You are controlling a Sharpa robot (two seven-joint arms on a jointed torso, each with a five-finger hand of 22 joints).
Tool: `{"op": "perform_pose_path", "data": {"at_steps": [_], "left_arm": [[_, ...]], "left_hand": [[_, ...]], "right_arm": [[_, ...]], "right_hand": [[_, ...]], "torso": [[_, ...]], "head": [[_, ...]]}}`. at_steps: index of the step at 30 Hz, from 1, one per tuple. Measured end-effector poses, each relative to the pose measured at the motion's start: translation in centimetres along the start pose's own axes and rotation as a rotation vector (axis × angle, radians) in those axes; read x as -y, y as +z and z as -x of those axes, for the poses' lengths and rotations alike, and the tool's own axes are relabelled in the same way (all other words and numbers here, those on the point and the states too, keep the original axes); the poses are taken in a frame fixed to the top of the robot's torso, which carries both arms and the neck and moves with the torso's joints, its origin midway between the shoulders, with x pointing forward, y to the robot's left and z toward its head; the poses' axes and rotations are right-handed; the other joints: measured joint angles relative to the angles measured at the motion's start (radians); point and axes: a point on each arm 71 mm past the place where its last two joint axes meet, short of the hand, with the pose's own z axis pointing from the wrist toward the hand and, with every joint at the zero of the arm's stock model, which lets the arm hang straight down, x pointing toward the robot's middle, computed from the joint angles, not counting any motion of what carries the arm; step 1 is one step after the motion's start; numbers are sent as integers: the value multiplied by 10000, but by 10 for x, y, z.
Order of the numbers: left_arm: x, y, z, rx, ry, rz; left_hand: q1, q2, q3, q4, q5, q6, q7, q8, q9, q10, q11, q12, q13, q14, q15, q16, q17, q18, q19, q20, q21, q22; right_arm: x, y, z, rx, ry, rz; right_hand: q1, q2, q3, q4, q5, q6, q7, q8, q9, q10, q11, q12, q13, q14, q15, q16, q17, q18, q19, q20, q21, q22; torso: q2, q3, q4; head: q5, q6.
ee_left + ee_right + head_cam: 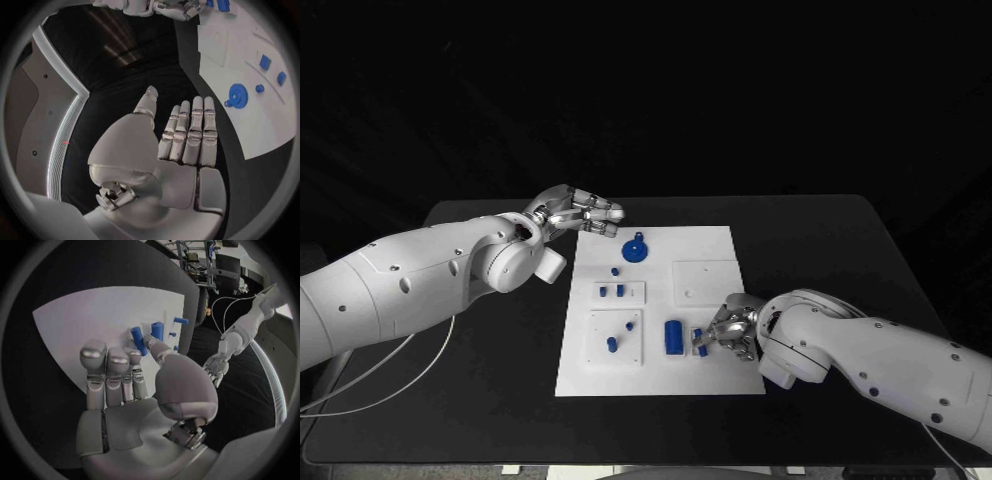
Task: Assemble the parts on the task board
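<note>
The board (711, 245) is a white rectangular plate lying flat in the middle of the black bench (834, 225), with raised white square panels on it. Small blue parts sit across it: a round gear-like piece (635, 250) near the far left, a tiny peg (616, 271) just below it, two short blocks (610, 291) on a small panel, two more pieces (620, 335) on the near-left panel, and a cylinder (674, 337) lying on its side near the near edge. The left robot hand (577, 212) hovers over the board's far-left corner, fingers straight and close together, holding nothing. The right robot hand (730, 328) hovers at the near right, its fingers curled beside the cylinder, gripping nothing.
</note>
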Motion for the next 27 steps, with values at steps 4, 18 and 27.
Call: {"op": "perform_pose_path", "data": {"at_steps": [4,18,27], "left_arm": [[0,0,0,-16,3,26],[-2,1,-1,-89,18,119],[-3,1,-2,-105,30,148]], "left_hand": [[0,0,0,0,0,0,0,0,0,0,0,0,0,0,0,0,0,0,0,0,0,0],[0,0,-9,60,0,0,0,0,-2,0,0,0,0,0,0,0,0,0,0,0,0,2],[0,0,-8,60,0,0,0,0,-3,0,0,0,0,0,0,0,0,0,0,0,0,2]], "right_arm": [[0,1,0,8,-22,-5],[-3,2,2,93,-158,16],[-4,3,3,97,-240,21]], "right_hand": [[61,-61,-78,241,-268,60,-15,0,0,36,-34,0,0,-1,0,0,0,0,0,0,0,0],[232,-232,-688,899,-489,125,-12,3,12,53,-18,-1,-20,-1,1,1,46,0,0,0,1,-2],[311,-312,-766,1042,-757,125,-11,23,13,53,-17,-1,-35,-2,1,1,45,0,0,0,1,-2]], "torso": [[0,-6,-1],[1,-3,0],[1,6,-7]], "head": [[28,-10],[111,-36],[158,-58]]}}
